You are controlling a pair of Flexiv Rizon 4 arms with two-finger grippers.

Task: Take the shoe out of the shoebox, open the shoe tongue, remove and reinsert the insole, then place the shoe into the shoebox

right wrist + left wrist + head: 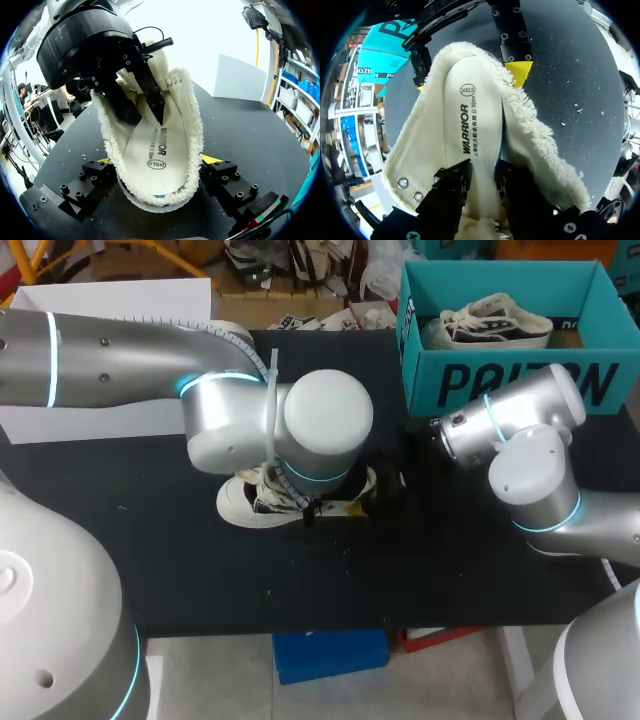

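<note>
Looking down on the black table (120,480), you find the white shoe (245,502) sitting on its sole under your left arm's wrist, its opening facing up. The pale toe cap points away from your right arm and the heel points toward it.

Your right gripper (157,161) is at the shoe's heel. It is spread wide, with one yellow tip (212,159) pressed against each side of the fleecy collar, so the heel is clamped between the two fingers.

Your left gripper (484,176) comes down from above into the shoe's opening, at the tongue end. Its dark fingers (452,187) stand close together, and the cream insole (470,115) runs up between them, pinched from both sides. The dark tips themselves are visible inside the shoe. The rest of the insole lies along the shoe's floor, with its printed side up and its rounded heel end near the right gripper's tips.

The teal shoebox (520,385) stands open well apart from the shoe, beyond its heel end at the table's far edge. A second shoe (490,322) lies inside the box.
</note>
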